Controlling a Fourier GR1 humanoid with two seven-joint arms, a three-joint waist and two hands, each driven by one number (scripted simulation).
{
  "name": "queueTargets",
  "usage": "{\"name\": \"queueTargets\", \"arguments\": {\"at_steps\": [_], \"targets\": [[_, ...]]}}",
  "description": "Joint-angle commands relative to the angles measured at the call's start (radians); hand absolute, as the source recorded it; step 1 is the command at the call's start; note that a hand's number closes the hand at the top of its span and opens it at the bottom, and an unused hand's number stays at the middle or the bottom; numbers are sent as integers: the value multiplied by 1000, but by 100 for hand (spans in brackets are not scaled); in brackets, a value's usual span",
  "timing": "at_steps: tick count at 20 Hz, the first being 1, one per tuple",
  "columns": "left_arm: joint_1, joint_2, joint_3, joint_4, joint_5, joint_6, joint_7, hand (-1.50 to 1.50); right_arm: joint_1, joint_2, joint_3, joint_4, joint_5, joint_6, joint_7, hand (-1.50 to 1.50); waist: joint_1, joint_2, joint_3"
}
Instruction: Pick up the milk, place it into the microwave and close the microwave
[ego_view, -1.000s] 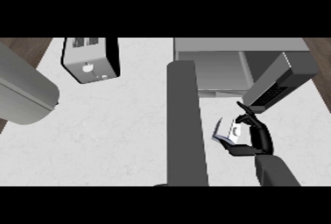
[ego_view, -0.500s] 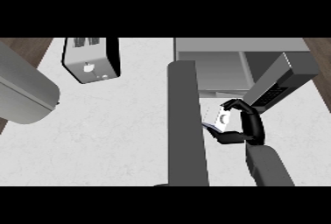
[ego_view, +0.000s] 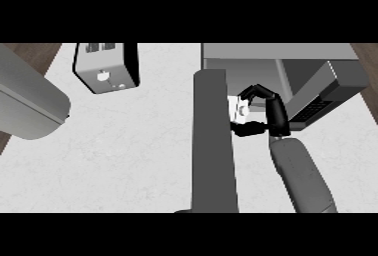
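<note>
Head view: toaster (ego_view: 107, 67) beside microwave (ego_view: 295, 65).

This is a kitchen. A pale, stone-like surface (ego_view: 140, 145) fills most of the head view, the kind of worktop found in a home kitchen. On it, toward the far left, stands a silver toaster (ego_view: 105, 66) with slots on top and a dial on its side. Toward the far right sits a grey microwave (ego_view: 277, 62) with its door (ego_view: 325, 95) swung open and a keypad showing to the right of the opening. Strips of brown wooden floor (ego_view: 29, 52) show past the surface's corners.
</note>
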Motion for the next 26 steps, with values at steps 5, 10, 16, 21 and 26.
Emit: {"name": "queueTargets", "arguments": {"at_steps": [5,10,16,21,26], "targets": [[-40,9,-3,58,-29,-26,-24,-150,-297,-16,-56,331,97,-180,52,150,29,10,1],[-47,-3,-22,56,-61,-35,-29,-150,-430,-48,-105,505,111,-262,53,150,55,23,2],[-108,19,-44,44,-48,8,11,-150,-457,-122,-149,604,106,-307,-24,150,68,34,4],[-113,32,-39,111,-49,-36,-22,-150,-468,-139,-140,626,150,-482,-59,150,97,49,3],[-122,27,-60,79,-57,-22,-2,-150,-464,-197,-137,673,172,-502,-89,150,101,51,6]]}}
